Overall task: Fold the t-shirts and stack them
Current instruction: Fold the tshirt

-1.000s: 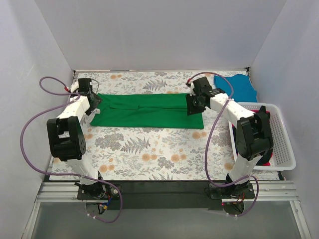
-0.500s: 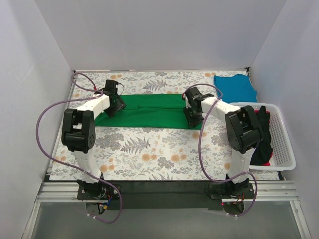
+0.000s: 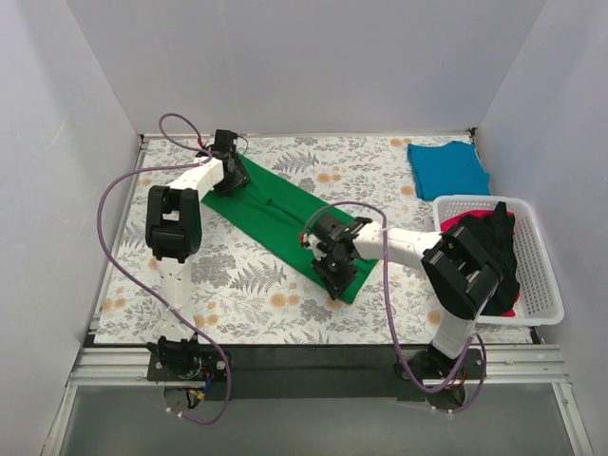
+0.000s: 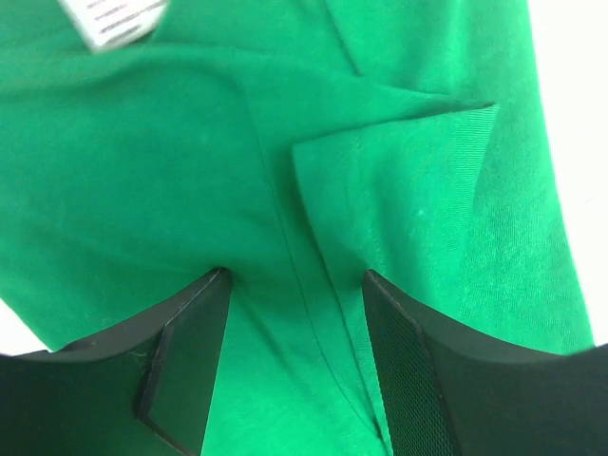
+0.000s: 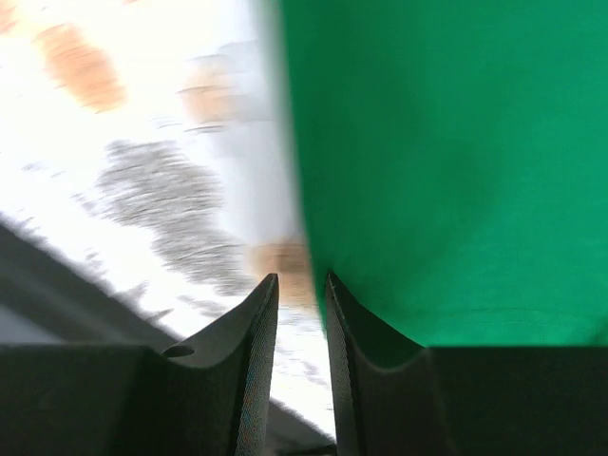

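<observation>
The bright green t-shirt (image 3: 280, 223), folded into a long strip, stretches diagonally over the flowered table from back left to front middle. My left gripper (image 3: 231, 178) is at its far end. In the left wrist view the jaws (image 4: 294, 285) stand fairly wide, pressing on bunched green cloth (image 4: 190, 142) with a sleeve fold and a white label (image 4: 114, 19) above. My right gripper (image 3: 334, 275) presses on the near end. In the right wrist view its jaws (image 5: 302, 277) are nearly together, and the green edge (image 5: 437, 171) runs into the right fingertip.
A teal-blue t-shirt (image 3: 448, 168) lies flat at the back right corner. The white slotted basket (image 3: 546, 294) stands along the right edge, holding a black t-shirt (image 3: 494, 247) and a red-pink one (image 3: 461, 223). Grey walls close in the left, back and right.
The green strip has swung from lying crosswise to a diagonal. My right gripper dragged its end toward the front middle, while the left gripper moved its end slightly back.
</observation>
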Robot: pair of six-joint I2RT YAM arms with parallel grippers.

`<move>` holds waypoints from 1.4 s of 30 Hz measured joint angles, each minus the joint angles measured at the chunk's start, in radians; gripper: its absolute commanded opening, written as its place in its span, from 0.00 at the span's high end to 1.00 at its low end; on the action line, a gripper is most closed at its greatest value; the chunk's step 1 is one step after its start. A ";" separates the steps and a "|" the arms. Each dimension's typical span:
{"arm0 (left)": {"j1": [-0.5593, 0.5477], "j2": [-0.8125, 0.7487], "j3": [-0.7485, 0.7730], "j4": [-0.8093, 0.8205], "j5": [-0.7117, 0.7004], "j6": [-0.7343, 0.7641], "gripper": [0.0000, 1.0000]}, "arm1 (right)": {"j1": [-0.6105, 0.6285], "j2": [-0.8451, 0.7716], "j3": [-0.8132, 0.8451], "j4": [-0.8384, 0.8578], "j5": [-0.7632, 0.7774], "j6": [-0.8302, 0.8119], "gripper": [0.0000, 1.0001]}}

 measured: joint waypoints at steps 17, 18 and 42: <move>-0.198 0.304 0.400 0.222 0.039 0.226 0.40 | 0.261 0.344 0.426 -0.100 -0.299 -0.028 0.64; -0.204 0.305 0.399 0.232 0.044 0.230 0.35 | 0.260 0.340 0.426 -0.099 -0.290 -0.028 0.64; -0.213 -0.196 0.034 0.163 -0.098 0.100 0.16 | 0.080 0.014 0.143 -0.070 0.122 -0.024 0.59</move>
